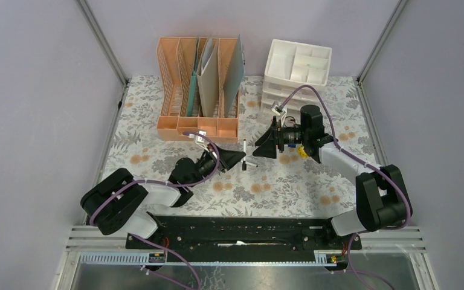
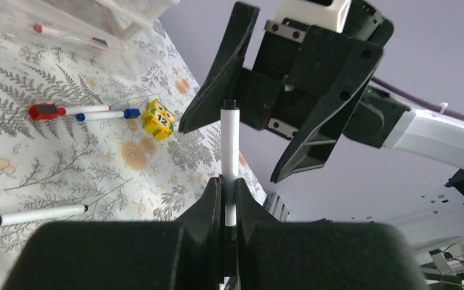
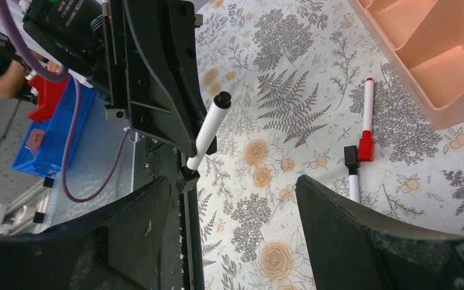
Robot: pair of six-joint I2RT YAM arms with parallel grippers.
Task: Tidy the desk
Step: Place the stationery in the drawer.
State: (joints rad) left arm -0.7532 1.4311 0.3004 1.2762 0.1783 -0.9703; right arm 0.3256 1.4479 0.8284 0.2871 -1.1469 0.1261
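The desk (image 1: 157,121) is covered in a pale cloth with fern and flower print. My left gripper (image 1: 237,158) (image 2: 228,181) is shut on a white marker (image 2: 230,148) (image 3: 209,128) with a black end, held up off the cloth. My right gripper (image 1: 264,146) (image 3: 232,181) faces it with its jaws wide open and nothing between them. In the left wrist view the marker's tip stands short of the right gripper's spread fingers (image 2: 211,78), touching neither.
A peach file rack (image 1: 199,90) with folders and a white drawer unit (image 1: 296,66) stand at the back. On the cloth lie a red-capped marker (image 3: 367,121) (image 2: 66,110), a blue-tipped marker (image 2: 106,114), a black-capped marker (image 3: 351,175) and a yellow numbered block (image 2: 158,119).
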